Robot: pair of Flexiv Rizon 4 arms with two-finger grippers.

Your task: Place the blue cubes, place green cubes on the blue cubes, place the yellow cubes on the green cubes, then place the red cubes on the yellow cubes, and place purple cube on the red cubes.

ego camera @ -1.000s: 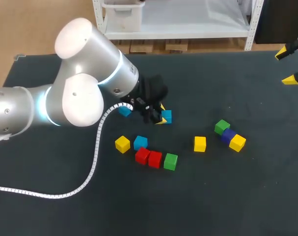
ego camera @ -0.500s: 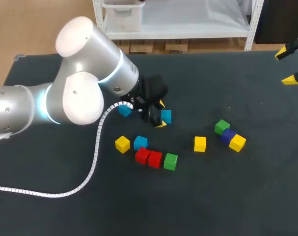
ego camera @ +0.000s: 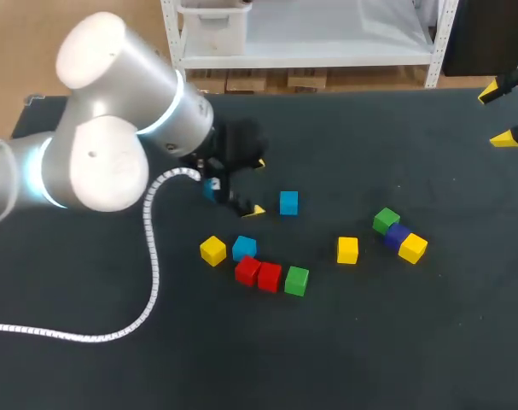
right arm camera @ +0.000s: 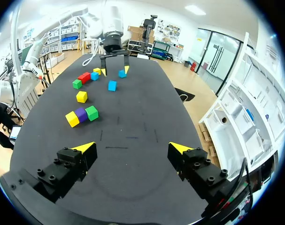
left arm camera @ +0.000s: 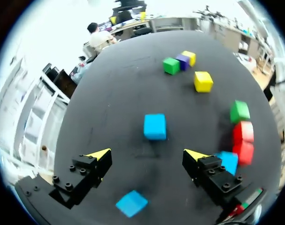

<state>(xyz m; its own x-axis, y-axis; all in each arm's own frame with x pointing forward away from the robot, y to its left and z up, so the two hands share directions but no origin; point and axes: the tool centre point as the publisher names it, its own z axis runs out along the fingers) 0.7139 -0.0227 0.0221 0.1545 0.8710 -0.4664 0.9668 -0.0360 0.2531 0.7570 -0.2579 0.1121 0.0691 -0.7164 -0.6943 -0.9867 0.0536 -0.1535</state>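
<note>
My left gripper [ego camera: 254, 186] [left arm camera: 147, 154] is open and hovers just left of a lone blue cube [ego camera: 288, 202] [left arm camera: 155, 126], which rests on the table ahead of its fingers. A second blue cube [ego camera: 212, 188] [left arm camera: 131, 203] lies under the gripper. The third blue cube [ego camera: 244, 248] lies in a row with a yellow cube [ego camera: 212, 250], two red cubes [ego camera: 258, 273] and a green cube [ego camera: 296, 281]. Farther right are a single yellow cube [ego camera: 347, 249] and a green [ego camera: 386, 220], purple [ego camera: 398, 233] and yellow [ego camera: 412, 248] cluster. My right gripper [ego camera: 497, 115] [right arm camera: 132, 148] is open and empty at the far right corner.
The black table [ego camera: 395, 342] has bare room along the front and right. A white cable [ego camera: 148, 282] trails from my left arm across the table's left side.
My left gripper opened and let go of the blue cube, then drew back to the left. The cube stays where it was set. The right arm has not moved.
</note>
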